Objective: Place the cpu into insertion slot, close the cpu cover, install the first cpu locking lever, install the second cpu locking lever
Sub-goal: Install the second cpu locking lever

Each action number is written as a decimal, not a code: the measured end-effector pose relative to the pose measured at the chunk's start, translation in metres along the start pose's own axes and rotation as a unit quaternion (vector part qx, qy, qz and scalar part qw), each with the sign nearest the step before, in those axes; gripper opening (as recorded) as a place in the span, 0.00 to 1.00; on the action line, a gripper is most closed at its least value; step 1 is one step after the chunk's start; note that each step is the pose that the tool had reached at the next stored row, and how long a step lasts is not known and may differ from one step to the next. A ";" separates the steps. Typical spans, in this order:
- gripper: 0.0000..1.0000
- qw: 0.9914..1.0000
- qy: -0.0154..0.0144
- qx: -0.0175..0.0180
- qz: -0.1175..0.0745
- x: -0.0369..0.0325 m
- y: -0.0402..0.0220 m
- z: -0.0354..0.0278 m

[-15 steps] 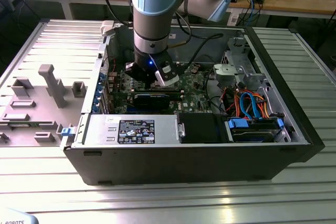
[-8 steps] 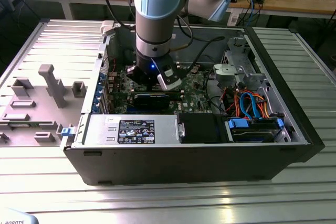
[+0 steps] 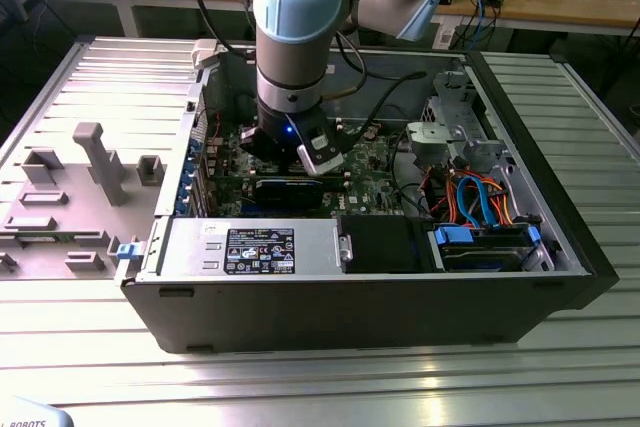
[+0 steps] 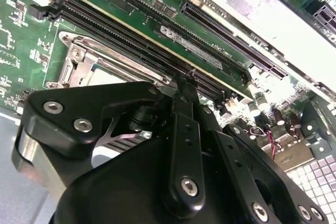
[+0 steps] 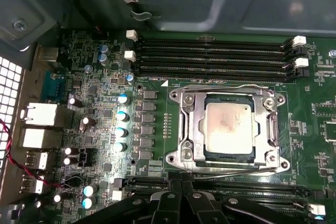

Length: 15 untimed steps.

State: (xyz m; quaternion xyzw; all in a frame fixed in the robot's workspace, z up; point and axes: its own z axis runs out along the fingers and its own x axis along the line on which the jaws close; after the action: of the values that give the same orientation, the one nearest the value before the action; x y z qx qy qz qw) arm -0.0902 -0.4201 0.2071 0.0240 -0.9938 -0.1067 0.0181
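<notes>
The cpu (image 5: 229, 128), a dull silver square, sits in the insertion slot (image 5: 274, 157) on the green motherboard. The cpu cover (image 5: 191, 129), a silvery frame with a square cutout, lies flat over it. One thin wire lever (image 5: 226, 86) runs along the socket's memory-slot side. A second lever (image 5: 236, 170) runs along the opposite side. My gripper (image 5: 180, 183) is at that second side, its black fingers pressed together with the tips right at the lever. In the second wrist view the gripper (image 4: 185, 85) tip meets the socket's edge beside the cover (image 4: 71, 69). In the exterior view the arm's wrist (image 3: 290, 137) reaches down into the open computer case.
Long memory slots (image 5: 210, 56) lie beyond the socket, and more run under the gripper. A row of capacitors (image 5: 122, 115) stands beside the socket. A black card (image 3: 288, 190), the power supply (image 3: 250, 247) and a drive bay with blue cables (image 3: 480, 197) crowd the case.
</notes>
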 end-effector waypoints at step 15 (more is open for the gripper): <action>0.11 1.000 -0.001 -0.015 -0.001 0.0033 -0.0015 0.0066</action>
State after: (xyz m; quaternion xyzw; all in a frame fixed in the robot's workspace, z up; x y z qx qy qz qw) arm -0.0938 -0.4204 0.2005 0.0242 -0.9922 -0.1214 0.0178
